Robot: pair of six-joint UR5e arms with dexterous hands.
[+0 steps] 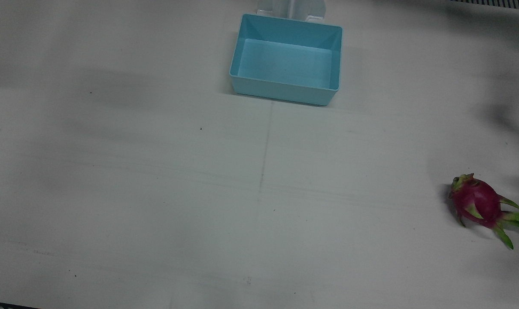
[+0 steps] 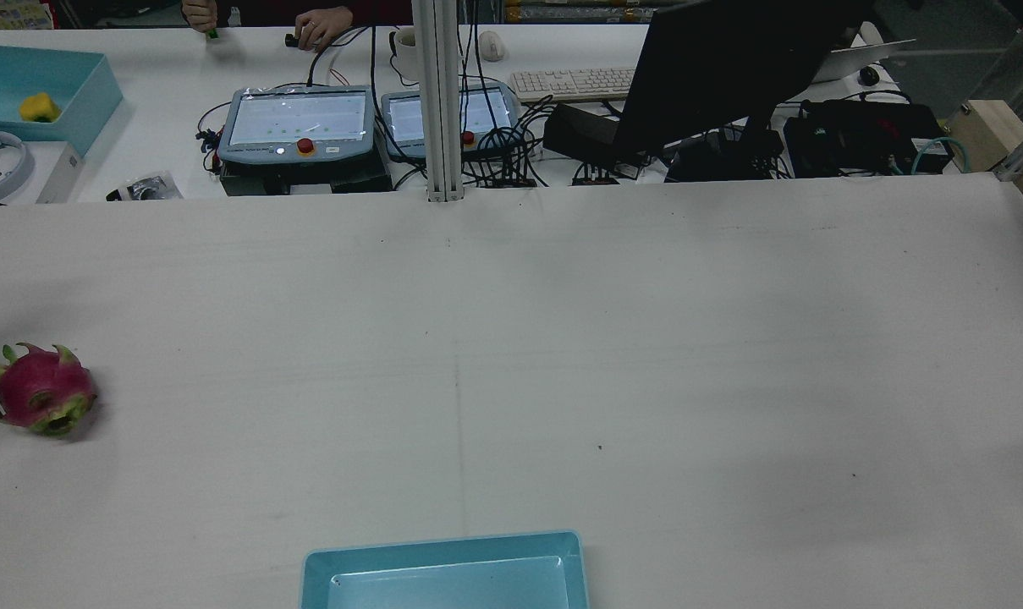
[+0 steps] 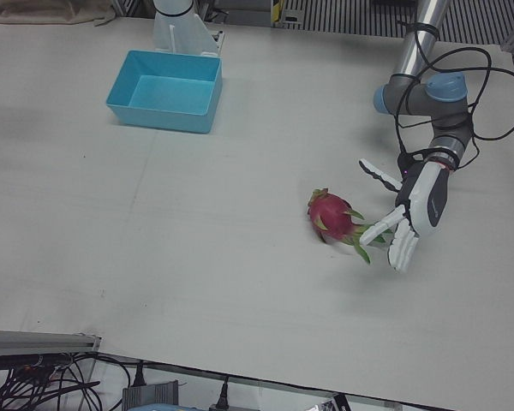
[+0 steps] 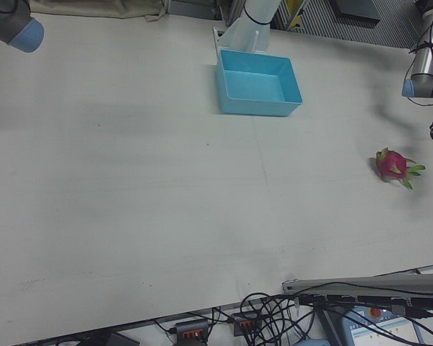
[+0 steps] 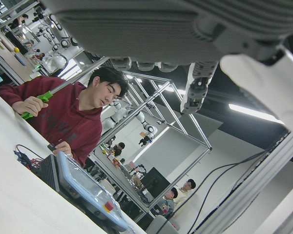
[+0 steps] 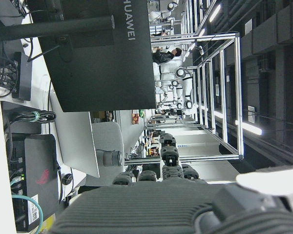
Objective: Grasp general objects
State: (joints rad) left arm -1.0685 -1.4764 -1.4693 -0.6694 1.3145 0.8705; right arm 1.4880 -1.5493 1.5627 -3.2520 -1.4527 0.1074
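**Left hand spread beside the dragon fruit, nothing grasped yet**

The left hand (image 3: 415, 210) hangs with its fingers (image 3: 402, 246) wide apart and pointing sideways, palm turned toward the dragon fruit (image 3: 332, 216). It holds nothing. In the left-front view its lower fingertips sit just beside the fruit's green leafy scales, and whether they touch those scales cannot be told from this angle. The red body of the fruit lies clear of the palm.

The risk from here, as I judge it: the fruit is rounded and lies on its side on the bare table (image 3: 197, 257), so a closing finger that catches only the thin scales would likely push or roll it away from the hand rather than trap it. A closure begun too high could also slide off the smooth skin.

The blue bin (image 3: 164, 91) stands well apart from the fruit, toward the robot's pedestals, and is empty.

The right hand shows only in its own camera, as a dark ribbed palm; how open it is cannot be told.
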